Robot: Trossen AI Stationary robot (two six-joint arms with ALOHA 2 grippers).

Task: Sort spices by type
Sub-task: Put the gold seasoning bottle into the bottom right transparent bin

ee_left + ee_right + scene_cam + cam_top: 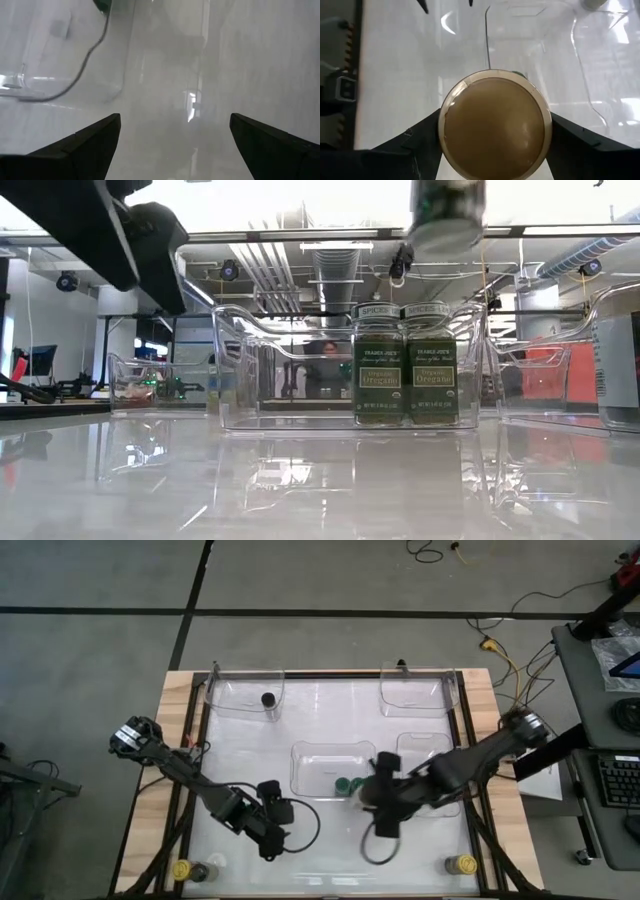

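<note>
The right tool (pixel 495 150) pinches a tan-lidded jar (pixel 495 127), lifted at the front right corner of the middle tray (pixel 310 755); the left tool (pixel 175 145) waits spread.

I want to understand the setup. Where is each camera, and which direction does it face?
High: overhead, straight down; both arms, trays, table.
Low: table height, level across; oregano jars in a clear tray.
Left wrist: past the open left gripper onto bare table.
Right wrist: right gripper holding a tan-lidded jar.
High and low share the green jars.
</note>
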